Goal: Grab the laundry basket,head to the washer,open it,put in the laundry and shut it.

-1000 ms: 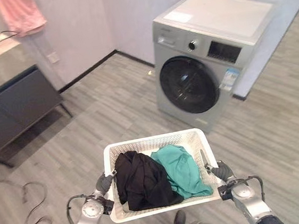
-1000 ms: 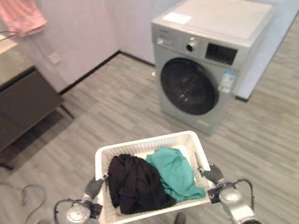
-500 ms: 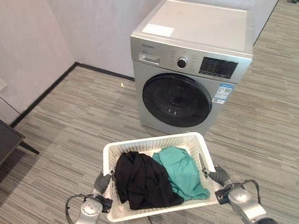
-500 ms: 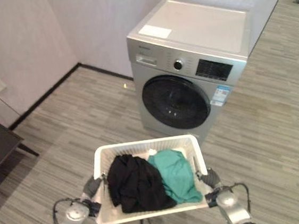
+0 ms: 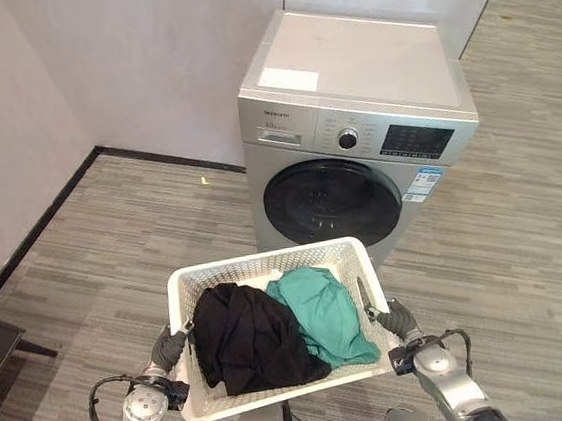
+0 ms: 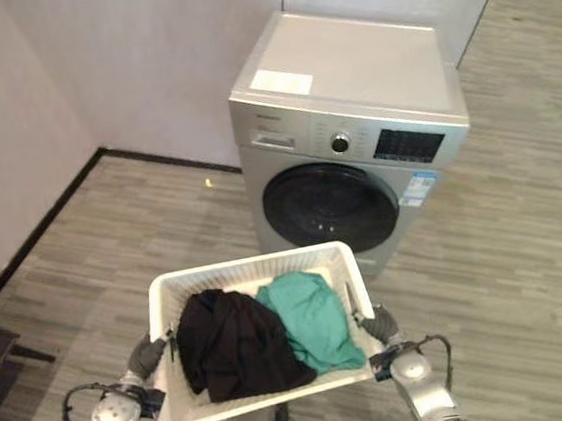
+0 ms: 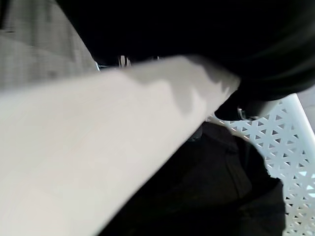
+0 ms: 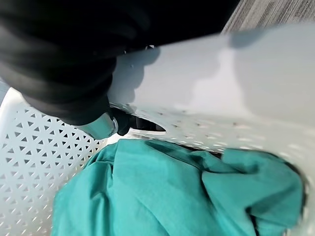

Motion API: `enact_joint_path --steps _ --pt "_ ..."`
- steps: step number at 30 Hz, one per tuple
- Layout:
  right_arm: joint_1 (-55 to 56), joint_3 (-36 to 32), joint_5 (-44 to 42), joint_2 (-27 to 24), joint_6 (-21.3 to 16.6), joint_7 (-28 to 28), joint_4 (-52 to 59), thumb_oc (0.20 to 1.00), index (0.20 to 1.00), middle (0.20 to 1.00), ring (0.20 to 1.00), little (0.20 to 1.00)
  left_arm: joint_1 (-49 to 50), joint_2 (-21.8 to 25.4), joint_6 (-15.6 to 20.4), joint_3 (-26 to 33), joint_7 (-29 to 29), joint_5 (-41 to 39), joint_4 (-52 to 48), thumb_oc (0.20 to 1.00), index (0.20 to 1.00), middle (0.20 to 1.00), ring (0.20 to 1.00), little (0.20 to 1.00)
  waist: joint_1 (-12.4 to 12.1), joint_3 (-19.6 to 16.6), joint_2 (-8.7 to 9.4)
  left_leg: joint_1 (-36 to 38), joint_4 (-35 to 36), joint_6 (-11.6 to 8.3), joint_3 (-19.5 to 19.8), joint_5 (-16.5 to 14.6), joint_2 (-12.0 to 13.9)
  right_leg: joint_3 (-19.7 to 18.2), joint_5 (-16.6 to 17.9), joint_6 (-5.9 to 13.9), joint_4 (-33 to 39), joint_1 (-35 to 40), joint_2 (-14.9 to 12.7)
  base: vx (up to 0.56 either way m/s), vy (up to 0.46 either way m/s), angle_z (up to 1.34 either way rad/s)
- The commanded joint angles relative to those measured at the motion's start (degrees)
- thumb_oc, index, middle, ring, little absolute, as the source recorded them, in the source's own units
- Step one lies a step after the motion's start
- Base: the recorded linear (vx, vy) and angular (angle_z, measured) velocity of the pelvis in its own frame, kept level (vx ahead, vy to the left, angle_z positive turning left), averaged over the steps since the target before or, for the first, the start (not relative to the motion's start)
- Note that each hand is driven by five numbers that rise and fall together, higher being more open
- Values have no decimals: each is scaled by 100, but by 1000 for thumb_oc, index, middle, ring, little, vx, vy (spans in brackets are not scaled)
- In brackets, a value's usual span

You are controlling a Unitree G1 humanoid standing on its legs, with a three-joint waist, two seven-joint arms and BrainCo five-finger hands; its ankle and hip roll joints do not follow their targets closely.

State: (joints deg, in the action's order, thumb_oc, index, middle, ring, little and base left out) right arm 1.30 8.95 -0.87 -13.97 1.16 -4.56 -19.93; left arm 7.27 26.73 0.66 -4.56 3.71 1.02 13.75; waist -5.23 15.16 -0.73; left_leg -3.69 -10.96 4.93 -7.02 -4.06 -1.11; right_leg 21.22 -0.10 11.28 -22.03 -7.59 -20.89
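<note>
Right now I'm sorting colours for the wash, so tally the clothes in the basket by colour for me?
Black garment: 1
Teal garment: 1
Total: 2 pieces visible in the white basket; anything buried underneath can't be seen.

Head pair high, angled down on shared basket (image 5: 267, 268) and washer (image 5: 354, 142); wrist cameras tight against basket rim

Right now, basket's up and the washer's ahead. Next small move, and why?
Probably set the laundry basket down on the floor before the washer: its door is shut, and both the left hand and right hand grip the basket's ends, so neither is free.
</note>
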Motion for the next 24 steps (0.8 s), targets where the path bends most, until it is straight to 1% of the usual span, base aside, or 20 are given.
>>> enact_joint_path --steps 1,2,3,5,6,7,8,9,11,12,13,14,15,16,18,19,21,22,23,24 --pt "-106 -1438 -131 -1122 -206 -503 -110 200 200 200 200 200 128 682 217 1373 489 -25 -6 200 200 200 200 200 16 -339 25 411 238 -457 454 -305 439 -144 533 -45 1458 -56 255 250 -123 21" --pt "-105 -1439 -131 -1122 -205 -503 -109 200 200 200 200 200 127 681 217 1372 489 -25 -6 200 200 200 200 200 10 -337 19 416 237 -459 449 -309 446 -144 545 -46 1479 -43 266 281 -94 19" --pt "-117 -1409 -84 -1122 -216 -503 -98 200 200 200 200 200 19 666 245 1349 550 29 18 200 200 200 200 200 49 -323 28 541 242 -495 471 -411 453 -315 697 24 1820 -174 233 253 -96 13" --pt "-130 -1365 -45 -1134 -198 -469 -79 200 200 200 200 200 -50 672 246 1342 569 53 7 200 200 200 200 200 48 -318 53 611 245 -517 472 -473 461 -333 751 52 1978 -180 244 243 -102 6" --pt "-130 -1279 6 -1141 -187 -412 -98 200 200 200 200 200 -158 651 267 1282 571 49 1 200 200 200 200 200 76 -349 121 678 213 -525 499 -591 415 -411 800 71 2103 -132 289 280 -109 12" --pt "-101 -1237 10 -1143 -180 -376 -163 200 200 200 200 200 -216 622 281 1220 594 37 45 200 200 200 200 200 110 -399 165 753 164 -533 577 -718 386 -590 778 59 2092 -39 422 262 -111 15" --pt "-105 -1238 9 -1143 -183 -376 -165 200 200 200 200 200 -222 623 285 1218 597 36 50 200 200 200 200 200 112 -396 185 737 165 -531 576 -690 363 -595 802 54 2101 -52 401 335 -123 12" --pt "11 -1166 -21 -1151 -202 -243 -132 200 200 200 200 200 -235 539 304 1144 596 15 80 200 200 200 200 200 187 -512 290 868 142 -578 645 -788 377 -832 771 32 2054 7 562 301 -143 24" --pt "48 -1036 -138 -1125 -243 -160 -93 200 200 200 200 200 -203 432 323 1080 591 -91 122 200 200 200 200 200 200 -608 313 969 70 -668 686 -787 566 -869 677 -30 1968 65 769 339 -203 23" --pt "79 -976 -203 -1123 -255 -122 -67 200 200 200 200 200 -187 386 326 1058 587 -164 169 200 200 200 200 200 218 -649 315 985 -4 -729 714 -740 697 -856 595 -83 1926 98 884 262 -234 11" --pt "81 -935 -288 -1113 -292 -113 -38 200 200 200 200 200 -197 367 325 1055 605 -218 210 200 200 200 200 200 203 -671 315 914 -245 -829 744 -542 863 -804 500 -155 1910 169 1016 170 -178 14" --pt "80 -934 -293 -1114 -296 -114 -41 200 200 200 200 200 -199 370 327 1053 607 -221 214 200 200 200 200 200 214 -675 301 890 -281 -850 762 -555 890 -786 494 -172 1911 171 1040 181 -286 13" --pt "85 -896 -397 -1165 -374 -137 166 200 200 200 200 200 -230 379 325 1034 642 -229 194 200 200 200 200 200 157 -605 370 503 -1156 -958 864 -130 1071 -724 369 -350 1946 359 1185 78 -192 3" --pt "89 -903 -400 -1162 -371 -137 175 200 200 200 200 200 -236 382 323 1030 644 -229 194 200 200 200 200 200 174 -602 358 435 -1254 -971 903 -157 1085 -700 373 -362 1950 356 1200 97 -259 -1" --pt "71 -895 -438 -1252 -461 -203 401 200 200 200 200 200 -294 375 356 1017 704 -239 132 200 200 200 200 200 153 -500 413 14 -2014 -991 1052 125 1131 -626 252 -521 2044 536 1349 55 -180 -15" --pt "89 -906 -205 -1384 -469 -313 554 200 200 200 200 200 -341 405 393 1052 844 -166 66 200 200 200 200 200 161 -407 484 -286 -2083 -970 935 220 1266 -524 138 -608 2132 685 1416 100 -162 -21" --pt "130 -907 232 -1499 -463 -485 608 200 200 200 200 200 -392 449 444 1121 1097 146 19 200 200 200 200 200 130 -366 569 -531 -1645 -957 741 37 1324 -470 95 -586 2246 783 1407 97 -65 8" --pt "129 -906 258 -1487 -461 -497 610 200 200 200 200 200 -397 440 446 1116 1116 170 23 200 200 200 200 200 126 -374 580 -517 -1617 -952 725 37 1315 -476 97 -580 2262 786 1398 104 58 30" --pt "222 -864 469 -1412 -519 -583 684 200 200 200 200 200 -406 507 488 1212 1470 635 -43 200 200 200 200 200 49 -311 560 -657 -867 -992 696 24 1325 -519 48 -506 2334 845 1440 103 92 20" --pt "326 -815 615 -1355 -534 -557 765 200 200 200 200 200 -326 532 478 1250 1590 872 -85 200 200 200 200 200 38 -324 542 -544 -467 -1033 675 73 1371 -507 26 -485 2350 848 1471 102 82 3"
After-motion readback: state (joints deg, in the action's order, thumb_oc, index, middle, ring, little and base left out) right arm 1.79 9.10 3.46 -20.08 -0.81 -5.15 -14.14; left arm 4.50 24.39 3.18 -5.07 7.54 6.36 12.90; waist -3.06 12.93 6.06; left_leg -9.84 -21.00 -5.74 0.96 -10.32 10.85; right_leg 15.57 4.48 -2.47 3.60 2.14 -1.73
